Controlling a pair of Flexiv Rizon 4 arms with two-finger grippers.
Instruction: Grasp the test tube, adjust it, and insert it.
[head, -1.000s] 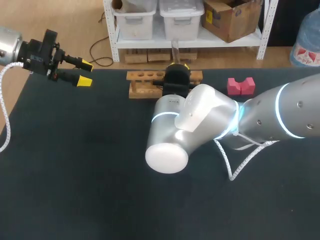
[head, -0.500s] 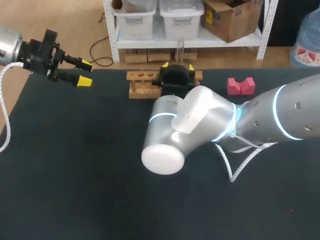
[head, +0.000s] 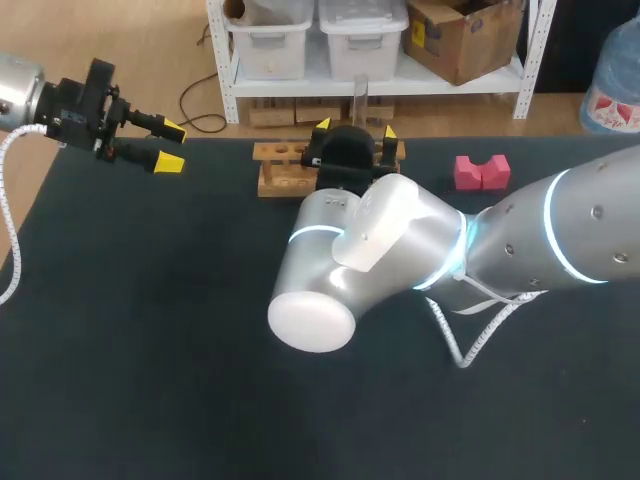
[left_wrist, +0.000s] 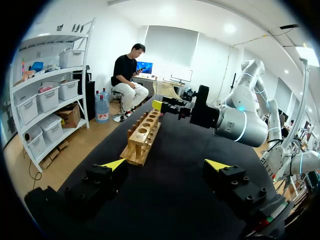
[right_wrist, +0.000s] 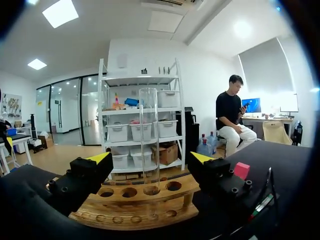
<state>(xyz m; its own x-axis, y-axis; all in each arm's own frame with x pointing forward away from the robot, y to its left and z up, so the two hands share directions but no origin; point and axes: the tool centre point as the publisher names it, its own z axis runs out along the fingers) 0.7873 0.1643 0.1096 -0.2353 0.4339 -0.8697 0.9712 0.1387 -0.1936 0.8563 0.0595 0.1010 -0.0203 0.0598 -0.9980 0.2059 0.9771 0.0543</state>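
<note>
The tube (right_wrist: 149, 130) stands in the rack (right_wrist: 135, 205) — right claw (right_wrist: 150, 157) open around it, left claw (left_wrist: 166, 164) open too; a crooked retreat could tip it.

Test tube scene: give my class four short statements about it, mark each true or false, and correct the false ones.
1. The tube stands upright in a hole of the rack. True.
2. The right gripper is shut on the tube. False: its fingers stand apart on either side of the tube and do not touch it.
3. The left gripper holds a second tube. False: it is open and empty.
4. A pink block lies apart from the rack. True.
</note>
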